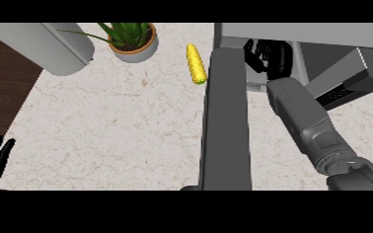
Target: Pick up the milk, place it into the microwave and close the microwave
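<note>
Reaching into the microwave (306,34) at the upper right, the right hand (266,57) is seen at the mouth of the cavity, so the step in hand is judged to be either the placing of the milk or the drawing back after it. The milk itself cannot be made out anywhere: none is seen on the counter (116,123), and whatever may lie under the hand or deeper in the cavity is hidden. The dark fingers appear curled downward, but whether anything is grasped cannot be told. The right forearm (310,123) is stretched from the lower right corner up and to the left, with the wrist at the edge of the opening. The microwave door (226,118) stands wide open, seen edge-on as a long grey slab just to the left of that arm. If the milk is indeed inside, the next move is judged to call for the hand to be drawn clear of the opening and the door to be swung shut from its outer side. Only a dark sliver of the left hand (6,153) is shown at the left edge, and its state cannot be told. A corn cob (194,64) lies right beside the open door, and a potted plant (133,42) stands well apart from the work.
</note>
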Robot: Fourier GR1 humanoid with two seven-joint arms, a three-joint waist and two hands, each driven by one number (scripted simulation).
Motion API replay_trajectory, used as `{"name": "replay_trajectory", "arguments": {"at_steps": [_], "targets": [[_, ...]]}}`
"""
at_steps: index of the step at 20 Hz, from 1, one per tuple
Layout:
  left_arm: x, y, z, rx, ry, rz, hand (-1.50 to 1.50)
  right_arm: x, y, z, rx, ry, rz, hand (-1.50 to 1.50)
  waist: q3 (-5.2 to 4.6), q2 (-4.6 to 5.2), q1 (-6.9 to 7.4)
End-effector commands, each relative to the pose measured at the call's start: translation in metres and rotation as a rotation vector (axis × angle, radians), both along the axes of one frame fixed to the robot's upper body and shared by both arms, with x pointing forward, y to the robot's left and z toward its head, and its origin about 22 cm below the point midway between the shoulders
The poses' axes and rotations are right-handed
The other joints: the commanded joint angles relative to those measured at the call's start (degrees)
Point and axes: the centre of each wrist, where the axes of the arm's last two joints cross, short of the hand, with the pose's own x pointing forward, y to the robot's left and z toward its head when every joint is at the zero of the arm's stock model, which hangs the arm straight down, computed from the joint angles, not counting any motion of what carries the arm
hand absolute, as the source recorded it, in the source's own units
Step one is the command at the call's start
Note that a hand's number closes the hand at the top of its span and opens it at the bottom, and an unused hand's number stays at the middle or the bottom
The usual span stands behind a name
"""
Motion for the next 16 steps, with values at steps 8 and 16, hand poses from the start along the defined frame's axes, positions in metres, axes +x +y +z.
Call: {"name": "replay_trajectory", "arguments": {"at_steps": [8, 16], "targets": [[0.009, 0.001, -0.001, -0.013, 0.018, -0.036, -1.5, -0.012, -0.053, -0.012, -0.031, 0.046, -0.092, 1.5, 0.18, 0.76, 1.23], [0.019, -0.009, -0.006, -0.005, 0.022, -0.034, -1.5, -0.013, -0.055, -0.013, -0.113, 0.058, -0.146, 1.5, 0.22, 1.33, 2.8]]}}
